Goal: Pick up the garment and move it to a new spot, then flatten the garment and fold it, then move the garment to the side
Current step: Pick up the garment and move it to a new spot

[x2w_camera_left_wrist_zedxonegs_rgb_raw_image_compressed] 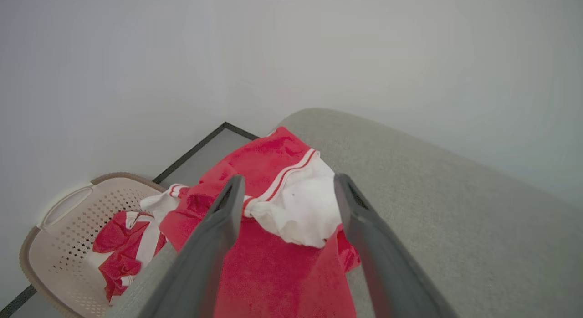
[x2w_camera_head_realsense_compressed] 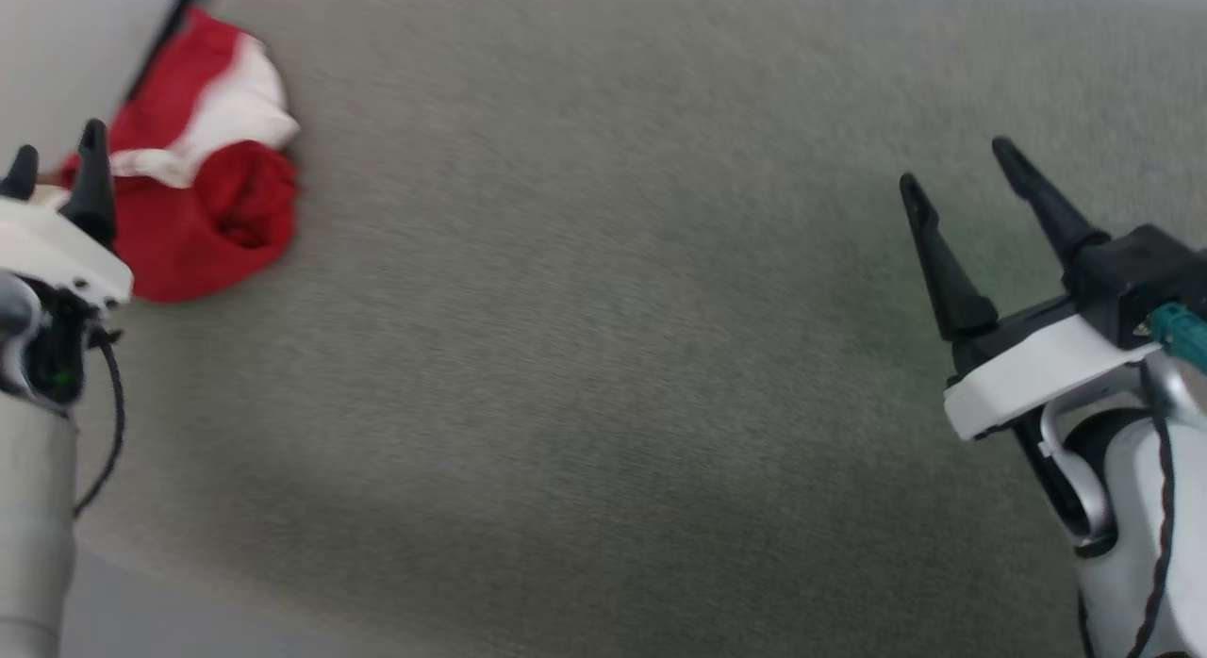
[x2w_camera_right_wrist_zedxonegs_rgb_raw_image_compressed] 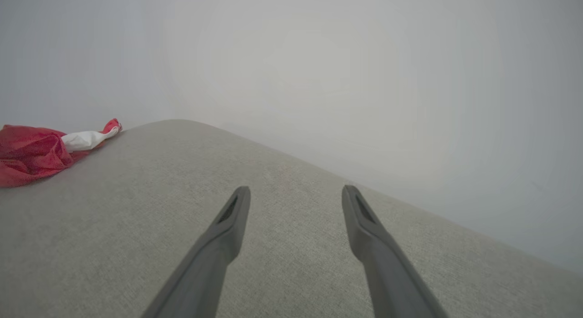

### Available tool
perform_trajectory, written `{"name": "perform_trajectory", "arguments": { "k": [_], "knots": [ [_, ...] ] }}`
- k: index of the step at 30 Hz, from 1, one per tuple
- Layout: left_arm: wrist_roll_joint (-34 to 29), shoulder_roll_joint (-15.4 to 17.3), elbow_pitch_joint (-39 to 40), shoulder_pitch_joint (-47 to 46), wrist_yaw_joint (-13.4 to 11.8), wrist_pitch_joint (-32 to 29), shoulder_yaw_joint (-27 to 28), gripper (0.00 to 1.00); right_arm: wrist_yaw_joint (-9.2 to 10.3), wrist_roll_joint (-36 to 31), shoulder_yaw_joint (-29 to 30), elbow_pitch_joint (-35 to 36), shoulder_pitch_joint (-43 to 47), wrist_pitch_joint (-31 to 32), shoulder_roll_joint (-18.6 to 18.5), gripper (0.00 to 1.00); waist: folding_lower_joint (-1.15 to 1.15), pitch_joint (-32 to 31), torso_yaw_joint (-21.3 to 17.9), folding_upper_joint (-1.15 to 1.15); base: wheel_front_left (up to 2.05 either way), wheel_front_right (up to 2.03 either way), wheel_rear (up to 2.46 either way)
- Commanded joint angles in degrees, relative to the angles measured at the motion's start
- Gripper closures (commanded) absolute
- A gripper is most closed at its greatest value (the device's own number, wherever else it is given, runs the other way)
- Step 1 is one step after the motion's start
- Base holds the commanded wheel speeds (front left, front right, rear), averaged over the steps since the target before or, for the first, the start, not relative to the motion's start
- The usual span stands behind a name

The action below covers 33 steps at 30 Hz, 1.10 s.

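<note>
**Head view showed the pick-up not yet made**

Largest in frame was the broad grey woven upholstered surface [x2w_camera_head_realsense_compressed: 603, 356], finely textured, flat across its top and rounded at its far edge in the wrist views. The garment [x2w_camera_head_realsense_compressed: 207, 196], a red jersey T-shirt with white sleeves and striped trim, lay in a soft, crumpled heap at the upper left of the frame, right at the surface's edge. At the lower left of the left wrist view stood a beige perforated plastic laundry basket [x2w_camera_left_wrist_zedxonegs_rgb_raw_image_compressed: 59, 245] with a looped handle. It held more red-and-white cloth [x2w_camera_left_wrist_zedxonegs_rgb_raw_image_compressed: 123, 249]; whether that belonged to the same shirt could not be told.

The left gripper [x2w_camera_head_realsense_compressed: 58, 141], white-bodied with two long dark tapered fingers, hovered just beside the heap, its fingers spread wide and holding nothing. The right gripper [x2w_camera_head_realsense_compressed: 953, 162], at the right of the frame and well apart from the shirt, also had its fingers wide apart and empty.

By my reading, the opening step was in hand: picking the shirt up. The next move called for the left gripper to drop onto a raised fold and pinch it firmly, since limp jersey slides and bunches.
</note>
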<state>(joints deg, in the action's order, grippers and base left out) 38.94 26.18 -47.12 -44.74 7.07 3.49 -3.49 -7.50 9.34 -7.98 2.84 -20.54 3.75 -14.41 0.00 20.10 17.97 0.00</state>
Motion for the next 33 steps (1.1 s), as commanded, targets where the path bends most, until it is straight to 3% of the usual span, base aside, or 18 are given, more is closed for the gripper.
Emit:
{"name": "perform_trajectory", "arguments": {
  "k": [1,14,17,22,28,29,30,33],
  "knots": [
    [0.7,0.86,-3.62,-3.35,0.27,-2.04,-1.01,0.0,0.02,-0.53,0.27,1.22,-1.19,0.82,-0.28,0.0,0.0,5.51,-3.68,0.0,0.0,0.0,0.0],
    [5.56,1.48,-21.92,-13.96,0.32,-19.96,-3.57,0.0,0.01,-0.97,1.44,7.69,-2.13,5.57,-2.25,0.0,0.0,10.66,-5.42,0.0,0.0,0.0,0.0],
    [5.38,0.94,-24.46,-14.91,-0.6,-23.96,-4.15,0.0,0.02,-1.02,1.63,9.21,-2.05,6.78,-2.74,0.0,0.0,11.05,-5.67,0.0,0.0,0.0,0.0],
    [5.8,0.07,-26.24,-14.72,-1.61,-27.09,-4.6,0.0,0.02,-1.07,2.38,11.82,-2.54,8.4,-3.06,0.0,0.0,11.99,-6.56,0.0,0.0,0.0,0.0],
    [6.22,-1.72,-27.1,-13.98,-1.58,-26.68,-4.87,0.0,0.02,-1.42,3.97,14.49,-2.13,10.07,-2.98,0.0,0.0,13.27,-6.83,0.0,0.0,0.0,0.0],
    [6.25,-2.0,-27.19,-13.9,-1.58,-26.61,-4.97,0.31,0.02,-1.5,4.18,14.81,-2.05,10.28,-2.93,0.0,0.0,13.42,-6.75,0.0,0.0,0.0,0.0],
    [6.34,-2.21,-27.25,-14.0,-1.56,-26.15,-4.93,1.0,0.02,-1.51,4.48,14.94,-1.95,10.46,-2.77,0.0,0.0,13.52,-6.6,0.0,0.0,0.0,0.0],
    [6.51,-1.74,-27.21,-14.48,-1.15,-23.81,-4.77,1.0,0.02,-1.77,5.13,15.13,-1.77,10.52,-2.74,0.0,0.0,13.46,-6.04,0.0,0.0,0.0,0.0]
  ]
}}
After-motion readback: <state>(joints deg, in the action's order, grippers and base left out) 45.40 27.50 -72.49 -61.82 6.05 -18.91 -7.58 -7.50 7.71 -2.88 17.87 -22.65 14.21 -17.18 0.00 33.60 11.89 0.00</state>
